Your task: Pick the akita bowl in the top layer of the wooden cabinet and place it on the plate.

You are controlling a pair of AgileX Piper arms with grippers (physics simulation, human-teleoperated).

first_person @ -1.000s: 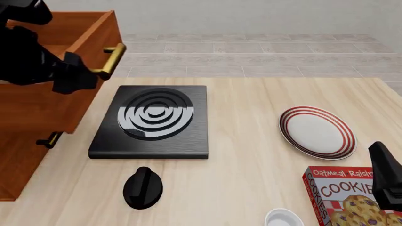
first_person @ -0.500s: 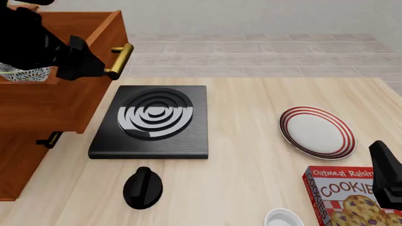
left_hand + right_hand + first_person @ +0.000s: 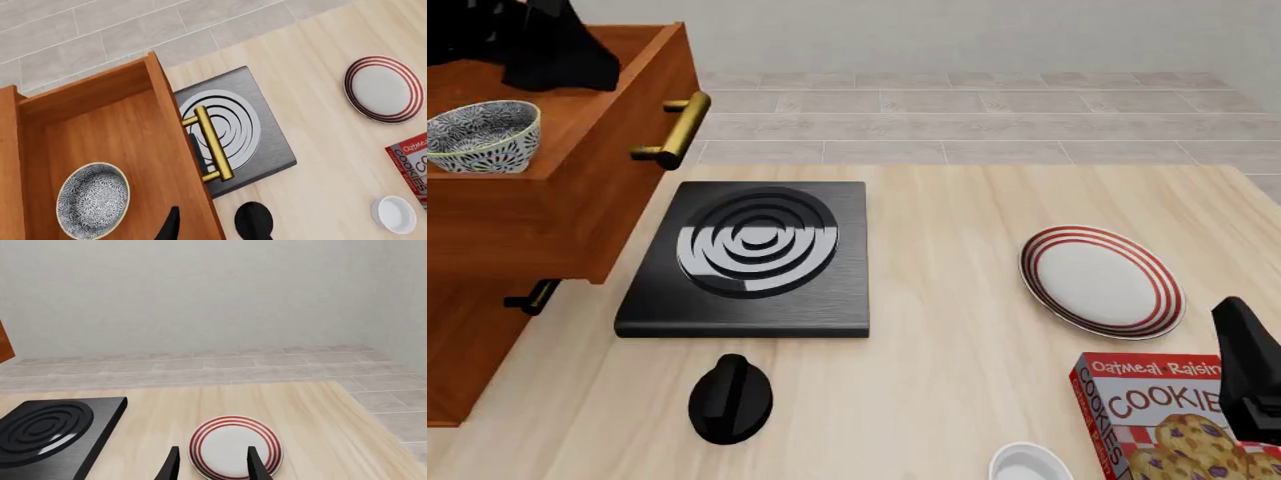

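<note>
While the akita bowl (image 3: 481, 137) sits in the top layer (image 3: 587, 215), the left end effector (image 3: 554, 50) hovers beside it, grip indiscernible.

Readable print: only the cookie box (image 3: 1168, 420).
From my front camera I read "Oatmeal Raisin" above "COOKIES" in white letters on its red face; my left wrist camera catches just "Oatmeal" and part of "COOKIES".

a simulated kitchen: a black stove (image 3: 747, 257) with ringed burner sits on a pale wood table (image 3: 961, 330), beside a cookie box (image 3: 1154, 420), a plate (image 3: 1101, 280), tiled floor beyond.
</note>
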